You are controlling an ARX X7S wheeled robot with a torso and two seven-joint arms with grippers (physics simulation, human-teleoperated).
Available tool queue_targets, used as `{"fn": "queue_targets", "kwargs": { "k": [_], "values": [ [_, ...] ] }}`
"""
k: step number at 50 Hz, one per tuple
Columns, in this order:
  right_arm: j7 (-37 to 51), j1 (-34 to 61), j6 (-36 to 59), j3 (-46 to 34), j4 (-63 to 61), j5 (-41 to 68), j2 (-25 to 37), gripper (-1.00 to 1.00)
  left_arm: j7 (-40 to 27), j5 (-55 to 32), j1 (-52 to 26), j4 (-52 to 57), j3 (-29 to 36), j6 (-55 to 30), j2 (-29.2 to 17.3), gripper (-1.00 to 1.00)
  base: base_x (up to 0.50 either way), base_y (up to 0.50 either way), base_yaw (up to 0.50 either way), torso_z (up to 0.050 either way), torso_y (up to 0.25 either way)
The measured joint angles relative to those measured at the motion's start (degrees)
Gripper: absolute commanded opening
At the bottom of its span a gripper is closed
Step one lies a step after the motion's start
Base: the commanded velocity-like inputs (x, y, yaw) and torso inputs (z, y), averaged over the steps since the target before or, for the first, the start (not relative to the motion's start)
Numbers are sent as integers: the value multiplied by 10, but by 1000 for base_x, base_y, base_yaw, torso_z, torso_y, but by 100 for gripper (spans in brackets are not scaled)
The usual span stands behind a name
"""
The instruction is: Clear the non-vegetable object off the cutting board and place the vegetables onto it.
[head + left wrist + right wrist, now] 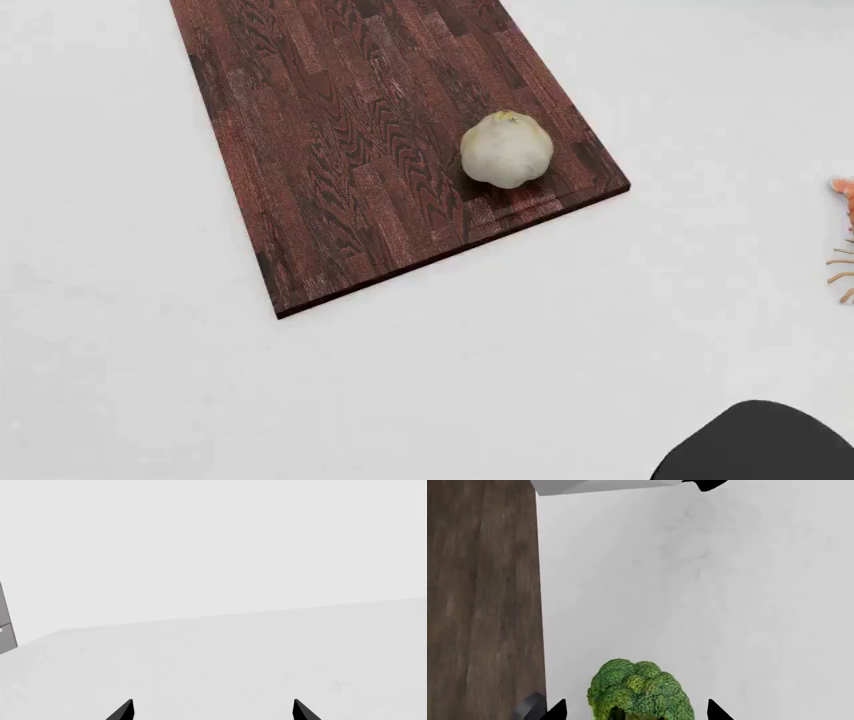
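The dark reddish-brown cutting board [334, 150] lies on the white table. A pale round bulb [506, 149] sits on it near its front right corner. The orange-pink shrimp [845, 192] lies off the board on the table, cut by the head view's right edge. In the right wrist view a bumpy green vegetable [637, 690] rests on the table beside the board [480, 605]. My right gripper [635, 711] is open, with one fingertip on each side of it and a gap on both sides. My left gripper [213, 711] is open over bare table, holding nothing.
A black part of my right arm [761, 445] shows at the head view's bottom right. A grey object [5, 630] stands at the table's edge in the left wrist view. Part of my left gripper shows beyond the green vegetable.
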Motion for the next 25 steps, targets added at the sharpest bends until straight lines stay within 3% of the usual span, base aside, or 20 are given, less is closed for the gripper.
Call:
{"fn": "queue_targets", "kwargs": {
  "k": [8,9,25],
  "values": [
    [-7,-21,12,-13,2,-16,12,100,-1,-1,2,1,-1,0,-1,100,0,0,0,0,0],
    [-8,-23,13,-14,2,-18,14,-100,-1,-2,2,2,-1,0,-1,100,0,0,0,0,0],
    [-15,-10,18,-8,4,-17,33,-100,-2,-3,1,2,-1,0,-3,100,0,0,0,0,0]
  ]
}}
